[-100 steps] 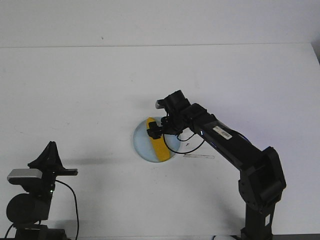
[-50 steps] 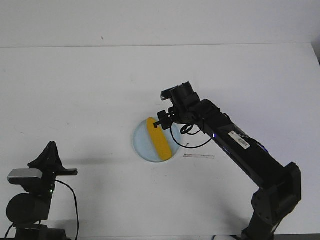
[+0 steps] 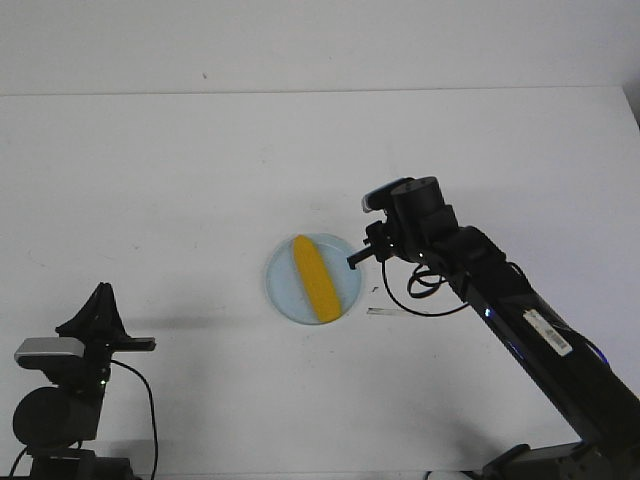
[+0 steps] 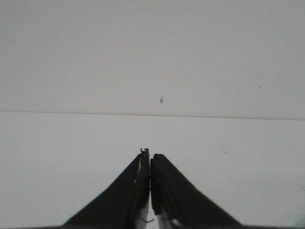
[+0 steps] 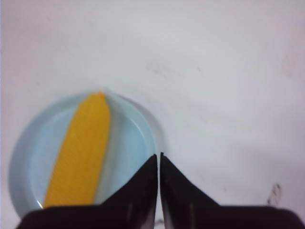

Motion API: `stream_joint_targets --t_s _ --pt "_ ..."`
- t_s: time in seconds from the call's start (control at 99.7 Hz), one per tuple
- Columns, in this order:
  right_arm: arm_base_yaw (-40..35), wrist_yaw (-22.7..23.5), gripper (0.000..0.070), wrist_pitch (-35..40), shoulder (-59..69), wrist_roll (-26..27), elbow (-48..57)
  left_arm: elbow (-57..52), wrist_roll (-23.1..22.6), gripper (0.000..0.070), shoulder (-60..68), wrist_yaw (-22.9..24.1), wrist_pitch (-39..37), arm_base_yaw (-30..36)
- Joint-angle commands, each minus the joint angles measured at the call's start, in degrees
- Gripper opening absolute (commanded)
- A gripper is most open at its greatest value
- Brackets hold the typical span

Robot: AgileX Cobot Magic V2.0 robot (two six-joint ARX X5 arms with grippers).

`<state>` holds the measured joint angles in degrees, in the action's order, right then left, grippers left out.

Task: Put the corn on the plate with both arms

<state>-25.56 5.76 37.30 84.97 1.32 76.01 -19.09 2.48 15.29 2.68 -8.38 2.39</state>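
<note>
Corn [image 3: 313, 277] lies flat on the plate [image 3: 282, 288], approx. centred, long axis running from the plate's far rim to its near rim, w/ the plate resting on the white table [image 3: 180, 180]. Right wrist view confirms: corn [image 5: 81, 151] lies across the plate [image 5: 127, 152], both ends near the rim. Right hand [image 3: 353, 262] is just beside the plate's right edge, above the table, apart from the corn; its fingers [image 5: 167, 186] are pressed together, holding nothing. Right arm [image 3: 500, 300] extends from the plate's right side back toward the near-right table corner. Left hand [image 4: 150, 164] is well apart from the plate, near the table's near-left corner; fingers [image 4: 136, 183] closed tip to tip, nothing between them, facing bare table surface.
</note>
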Motion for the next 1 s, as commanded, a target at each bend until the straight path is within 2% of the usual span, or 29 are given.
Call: stream_joint_targets --t_s 0.0,0.261,0.361,0.491,0.692,0.993 --pt "0.6 -0.2 0.0004 -1.9 -2.5 -1.2 -3.1 -0.1 -0.1 0.0001 0.0 -0.1 -0.7 -0.1" --pt "8.4 -0.2 0.0004 -9.2 -17.3 0.2 -20.0 -0.1 -0.1 0.0001 0.0 -0.1 -0.7 -0.1" --pt "12.8 -0.2 0.0004 -12.0 -24.1 1.9 -26.1 -0.1 -0.1 0.0001 -0.1 -0.1 -0.7 -0.1" --pt "18.8 -0.3 0.0004 -14.8 -32.0 1.6 -32.8 -0.1 -0.1 0.0001 0.0 -0.1 -0.7 -0.1" --pt "26.1 -4.3 0.0004 -21.9 -44.4 0.0 -43.0 -0.1 -0.1 0.0001 0.0 -0.1 -0.7 -0.1" --pt "28.5 -1.9 0.0006 -31.8 -59.5 0.0 -51.6 -0.1 -0.1 0.0001 -0.1 -0.1 -0.7 -0.1"
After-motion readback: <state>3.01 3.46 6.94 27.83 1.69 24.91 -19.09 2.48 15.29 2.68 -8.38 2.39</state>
